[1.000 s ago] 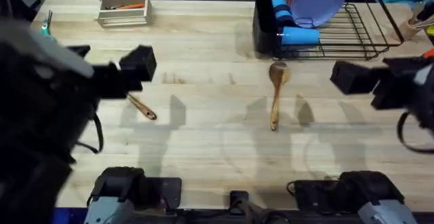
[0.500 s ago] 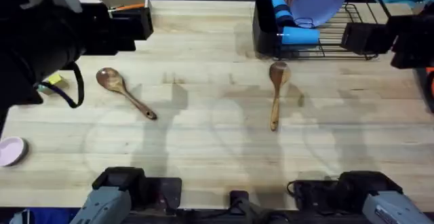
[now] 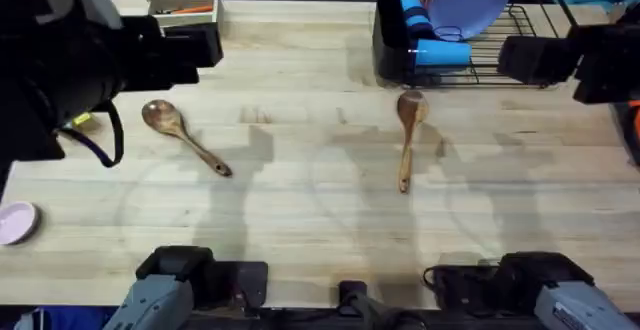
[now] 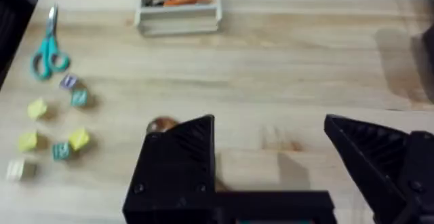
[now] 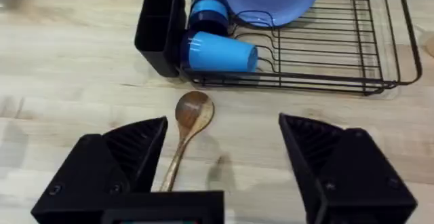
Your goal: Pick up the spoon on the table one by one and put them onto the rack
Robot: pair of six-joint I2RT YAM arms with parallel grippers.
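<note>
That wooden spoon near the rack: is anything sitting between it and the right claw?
Nothing visible. The right gripper hangs open over bare table, with the spoon lying between its fingers' line of sight, in front of the rack.

The overhead camera sits above the arm bases, looking down and forward over the whole table [image 3: 320,220]. The left wrist camera looks from high up toward the far left, the right wrist camera from about as high toward the far right. Overhead and right wrist views share the rack [image 3: 520,45] [image 5: 319,54].
</note>
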